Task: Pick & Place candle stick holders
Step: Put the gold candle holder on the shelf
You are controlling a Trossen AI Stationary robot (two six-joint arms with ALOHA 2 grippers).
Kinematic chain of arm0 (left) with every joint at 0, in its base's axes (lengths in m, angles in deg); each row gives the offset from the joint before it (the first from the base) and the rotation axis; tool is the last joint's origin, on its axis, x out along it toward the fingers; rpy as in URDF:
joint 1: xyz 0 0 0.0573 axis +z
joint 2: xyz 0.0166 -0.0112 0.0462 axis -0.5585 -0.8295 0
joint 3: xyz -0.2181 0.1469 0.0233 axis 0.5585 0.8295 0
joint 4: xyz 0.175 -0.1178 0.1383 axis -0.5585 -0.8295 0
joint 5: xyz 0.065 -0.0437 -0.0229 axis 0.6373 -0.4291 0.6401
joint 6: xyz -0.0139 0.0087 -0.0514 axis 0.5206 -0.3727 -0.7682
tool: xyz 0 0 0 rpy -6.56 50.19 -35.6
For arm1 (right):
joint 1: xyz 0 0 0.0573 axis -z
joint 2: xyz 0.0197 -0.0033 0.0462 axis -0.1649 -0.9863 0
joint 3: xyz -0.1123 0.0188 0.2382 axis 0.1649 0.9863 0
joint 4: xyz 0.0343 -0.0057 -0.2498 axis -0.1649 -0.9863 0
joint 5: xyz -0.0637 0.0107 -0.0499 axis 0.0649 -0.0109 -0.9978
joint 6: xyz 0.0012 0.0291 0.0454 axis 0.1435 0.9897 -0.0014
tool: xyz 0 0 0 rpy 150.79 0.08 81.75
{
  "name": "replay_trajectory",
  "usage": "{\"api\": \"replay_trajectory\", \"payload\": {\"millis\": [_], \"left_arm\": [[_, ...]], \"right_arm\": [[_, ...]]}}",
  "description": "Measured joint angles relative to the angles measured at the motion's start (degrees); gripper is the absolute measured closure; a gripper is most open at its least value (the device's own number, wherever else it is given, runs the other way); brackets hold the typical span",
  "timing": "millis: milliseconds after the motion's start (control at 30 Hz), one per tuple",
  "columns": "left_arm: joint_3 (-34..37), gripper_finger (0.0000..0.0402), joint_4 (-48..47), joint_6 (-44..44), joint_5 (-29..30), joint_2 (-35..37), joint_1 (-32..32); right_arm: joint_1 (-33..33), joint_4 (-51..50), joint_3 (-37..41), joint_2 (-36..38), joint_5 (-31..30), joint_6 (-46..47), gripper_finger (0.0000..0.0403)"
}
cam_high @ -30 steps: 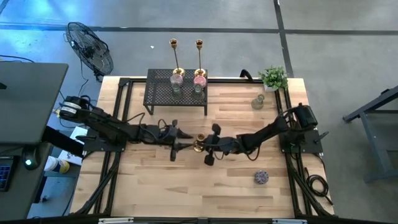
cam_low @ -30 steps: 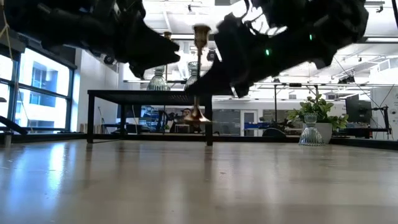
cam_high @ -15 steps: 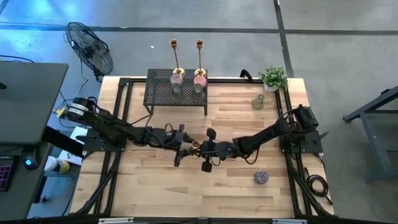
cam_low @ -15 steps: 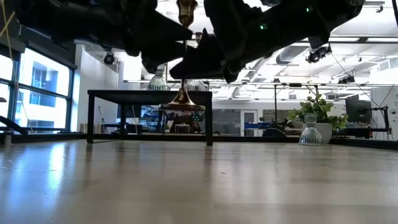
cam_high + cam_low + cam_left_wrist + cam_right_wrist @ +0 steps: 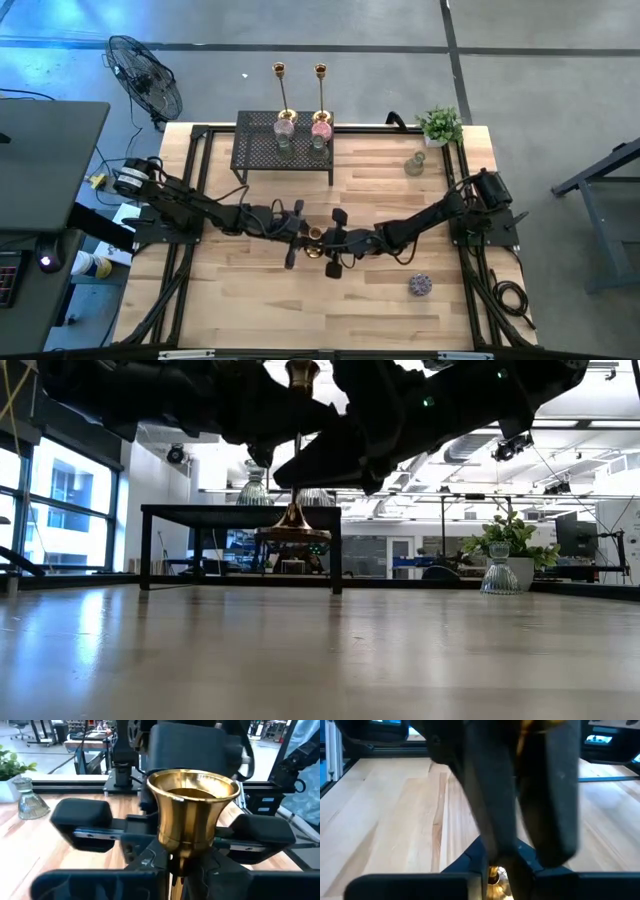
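A gold candlestick (image 5: 314, 237) stands upright in the air over the table's middle, its cup (image 5: 192, 810) on top and its round base (image 5: 293, 532) below. My left gripper (image 5: 305, 237) reaches it from the table's left and my right gripper (image 5: 326, 240) from the right. Both are shut on its thin stem, the left just under the cup and the right lower down. Two more gold candlesticks (image 5: 279, 95) (image 5: 320, 95) stand by their bases on the black mesh rack (image 5: 260, 150), with small pink holders (image 5: 321, 127) beside them. My left gripper pinches the stem just below the cup (image 5: 176, 870) between its two fingers. The fingers come level from the table's left and lie across the stem. The candlestick stands upright, clear of the table. My right gripper pinches the stem (image 5: 493, 876) between its two fingers, below the left gripper's hold. The fingers come level from the table's right, across the stem. The base hangs free below.
A pale green holder (image 5: 414, 165) and a potted plant (image 5: 440, 125) stand at the far right. A purple holder (image 5: 420, 285) sits near the right front. The rack fills the far middle. A fan (image 5: 145, 75) stands off the table's far left corner.
My left gripper has gone toward the table's right edge, up to the candlestick's stem. My right gripper has carried the candlestick a little toward the left and the near edge. The candlestick has stayed upright.
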Motion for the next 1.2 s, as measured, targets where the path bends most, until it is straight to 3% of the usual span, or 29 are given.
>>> {"api": "replay_trajectory", "payload": {"millis": [167, 367, 533, 667, 833, 1067, 1200], "left_arm": [[0.26, 0.0370, -1.35, -0.28, 1.52, 0.55, -0.05], [0.33, 0.0378, -6.48, 0.83, 5.11, 4.58, -0.03], [0.28, 0.0378, -15.37, 0.61, 9.19, 11.62, -0.14], [0.33, 0.0377, -22.17, 0.54, 14.04, 18.45, -0.09], [0.33, 0.0377, -33.22, 0.13, 22.83, 28.67, -0.09], [0.33, 0.0377, -48.47, -2.12, 38.87, 45.06, 0.61], [0.33, 0.0376, -53.38, -1.66, 40.39, 52.26, 7.79]], "right_arm": [[0.05, -1.05, 0.00, 0.00, -1.08, 0.16, 0.0318], [0.05, -5.08, 0.00, 0.07, -7.51, 2.99, 0.0233], [0.09, -7.68, 0.05, 0.09, -8.94, 2.98, 0.0178], [0.09, -9.36, 0.10, 0.10, -7.78, 2.70, 0.0167], [0.09, -11.28, 0.09, 0.09, -6.11, 2.68, 0.0200], [0.13, -10.92, 0.09, 0.09, -4.32, 2.35, 0.0309], [0.50, -10.78, 0.09, 0.09, -4.06, 1.55, 0.0368]]}}
